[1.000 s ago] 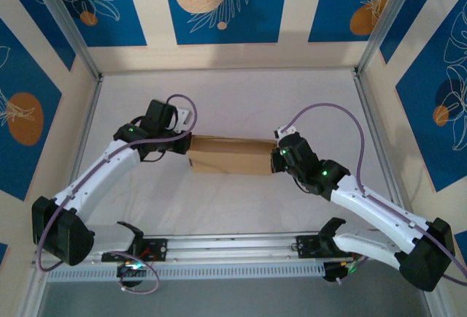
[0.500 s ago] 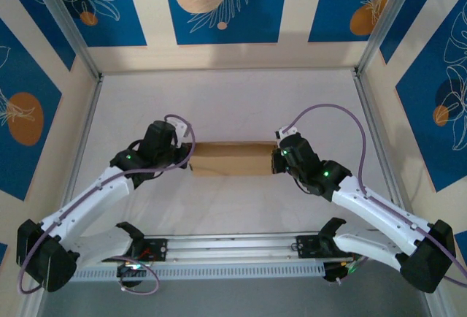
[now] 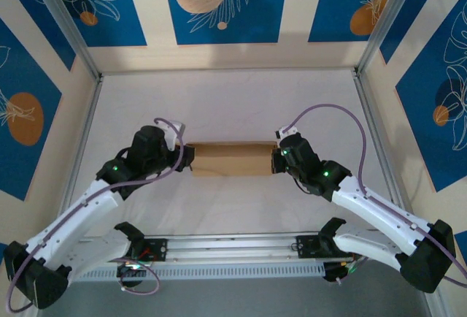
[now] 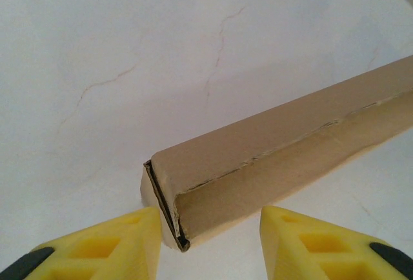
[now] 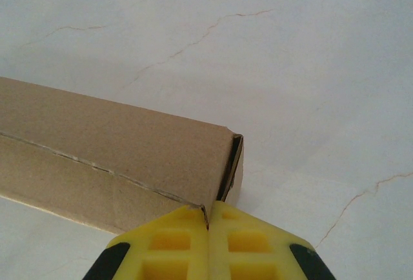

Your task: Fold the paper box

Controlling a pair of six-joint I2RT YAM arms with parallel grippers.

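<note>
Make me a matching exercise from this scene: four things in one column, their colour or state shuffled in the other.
1. left gripper
2. right gripper
3. paper box
4. table

A. white, faintly veined
B. fingers together at a box corner
C. brown, lying between the two arms
D. fingers apart, either side of a box end

Pairs: 1-D, 2-B, 3-C, 4-A

Plain brown unprinted cardboard box (image 3: 232, 158). White stone-look table (image 3: 233, 105), faint brown hairline veins. Left tool (image 4: 210, 235) and right tool (image 5: 208, 219): yellow fingers, black patches. Blue wall panels (image 3: 255, 17): white leaf outlines, tan discs.
</note>
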